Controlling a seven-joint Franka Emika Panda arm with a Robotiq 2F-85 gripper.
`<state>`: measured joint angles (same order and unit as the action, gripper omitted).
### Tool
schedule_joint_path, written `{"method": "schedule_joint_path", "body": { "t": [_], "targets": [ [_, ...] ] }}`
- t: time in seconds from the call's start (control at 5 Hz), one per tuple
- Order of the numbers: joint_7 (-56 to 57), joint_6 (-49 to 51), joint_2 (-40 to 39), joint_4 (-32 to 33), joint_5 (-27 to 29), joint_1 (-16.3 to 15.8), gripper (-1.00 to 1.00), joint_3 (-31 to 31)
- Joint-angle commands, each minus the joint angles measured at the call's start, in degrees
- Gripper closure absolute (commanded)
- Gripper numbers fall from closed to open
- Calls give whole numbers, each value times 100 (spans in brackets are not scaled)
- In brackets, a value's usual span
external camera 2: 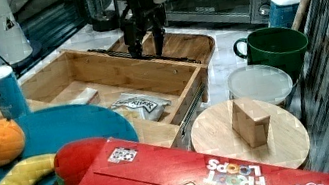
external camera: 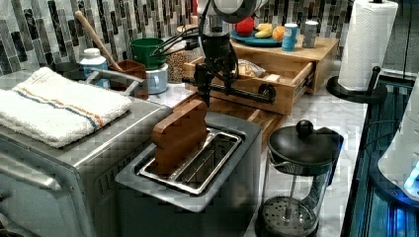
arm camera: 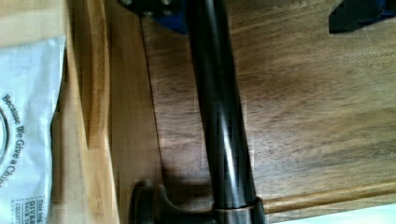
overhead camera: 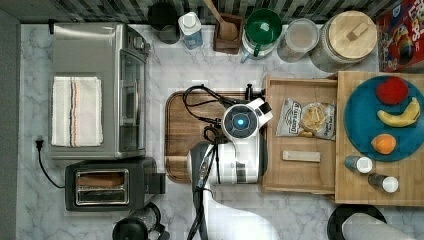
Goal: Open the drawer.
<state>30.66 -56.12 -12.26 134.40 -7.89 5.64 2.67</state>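
Nearest the wrist camera, the long black bar handle was seen running across the frame, carried on a black mount fixed to the light wooden front of the drawer, with the darker brown cutting board lying beneath it. A white snack bag was seen inside the drawer, just behind its front wall. In the top view the drawer was found pulled well out towards the top view's left from beneath a bamboo stand, its front edge overlapping the cutting board on the marble table. The snack bag and a small pale wooden block were held inside it. In the right view the claw was seen pointing down at the drawer's handle, one finger set on each side of the bar; whether the bar was actually clamped could not be told. In the left view the claw was shown at the handle on the drawer's front. A silver toaster oven with a folded towel on top was placed at the top view's left, with a toaster nearer the bottom. On the stand a blue plate carried a banana and an orange.
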Motion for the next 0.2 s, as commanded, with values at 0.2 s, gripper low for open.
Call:
{"method": "schedule_joint_path", "body": {
  "t": [0.2],
  "targets": [
    [-374,-112,-62,-294,179,-678,-100,638]
  ]
}}
